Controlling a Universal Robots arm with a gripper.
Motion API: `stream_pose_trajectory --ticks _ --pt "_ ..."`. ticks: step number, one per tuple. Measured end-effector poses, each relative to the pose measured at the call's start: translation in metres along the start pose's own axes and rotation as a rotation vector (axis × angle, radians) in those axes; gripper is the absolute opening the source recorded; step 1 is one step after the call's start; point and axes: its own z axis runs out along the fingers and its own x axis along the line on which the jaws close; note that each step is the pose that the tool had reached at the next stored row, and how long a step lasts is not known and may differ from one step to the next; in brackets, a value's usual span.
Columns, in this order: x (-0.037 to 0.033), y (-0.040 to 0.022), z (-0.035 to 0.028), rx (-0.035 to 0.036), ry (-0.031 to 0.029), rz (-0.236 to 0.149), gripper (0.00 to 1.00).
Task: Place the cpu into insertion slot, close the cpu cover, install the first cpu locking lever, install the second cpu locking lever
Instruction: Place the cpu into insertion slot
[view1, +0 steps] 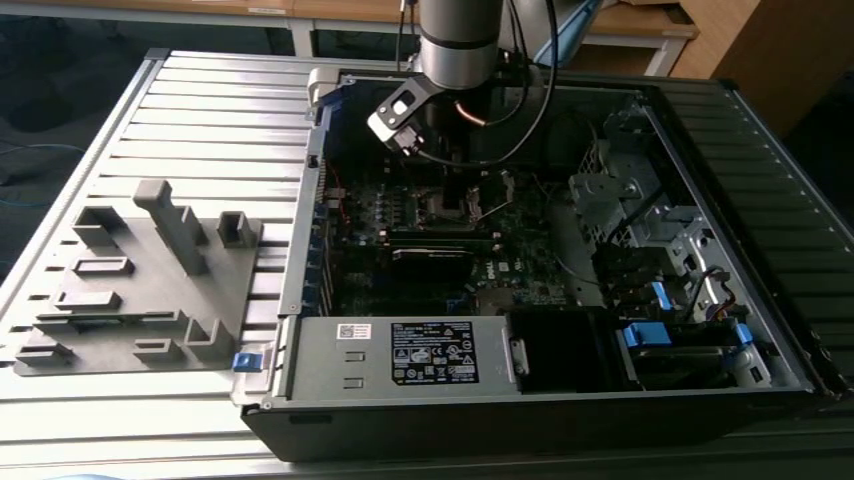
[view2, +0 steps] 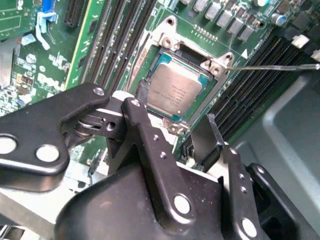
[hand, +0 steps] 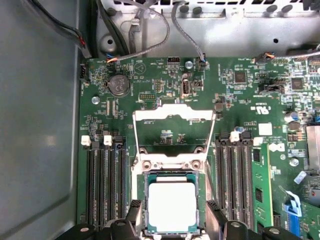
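The small flat square chip with a silvery-grey metal top, the cpu (hand: 173, 206), lies flat inside the insertion slot (hand: 145, 197), a small square dark socket with a thin rim. All around it is the green circuit board (hand: 150, 80).

The black metal gripper (hand: 173, 215) hangs right over the chip. It is spread wide and holds nothing. In the first wrist view one black finger (hand: 134, 212) stands on each side of the socket, and the chip sits between them. A little gap shows between each finger and the chip. In the second wrist view the chip (view2: 177, 90) again lies between the two finger tips.

The cpu cover (hand: 173, 115), a thin square silver metal frame with a cut-out middle, is flipped open. It lies just past the socket, away from the gripper. A thin silver wire rod (view2: 280, 65) sticks out to one side of the socket.

Long narrow black memory slots (hand: 105, 185) run along both sides of the socket.

In the exterior view the grey robot arm (view1: 461, 40) reaches down into the open black computer case (view1: 534, 420). A grey plastic holder tray (view1: 134, 270) lies on the table at the exterior view's left.
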Motion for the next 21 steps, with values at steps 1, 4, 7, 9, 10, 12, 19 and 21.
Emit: stream_pose_trajectory --ticks 1,4,7,9,10,12,19,21 --pt "0.0000 0.0000 -0.0001 0.0000 -0.0001 0.000 0.61" --pt "-0.0001 0.0004 -0.0054 0.0002 0.0000 0.000 0.61" --pt "-0.0001 0.0004 -0.0055 0.0002 0.0000 0.000 0.61" --pt "-0.0001 0.0004 -0.0056 0.0002 0.0000 0.000 0.61" --pt "-0.0001 0.0004 -0.0056 0.0001 0.0000 0.000 0.61" --pt "-0.0001 0.0005 -0.0057 0.0002 0.0000 0.000 0.61" --pt "-0.0001 0.0005 -0.0059 0.0002 0.0000 0.000 0.47" --pt "-0.0001 0.0005 -0.0060 0.0002 0.0000 0.000 0.36"
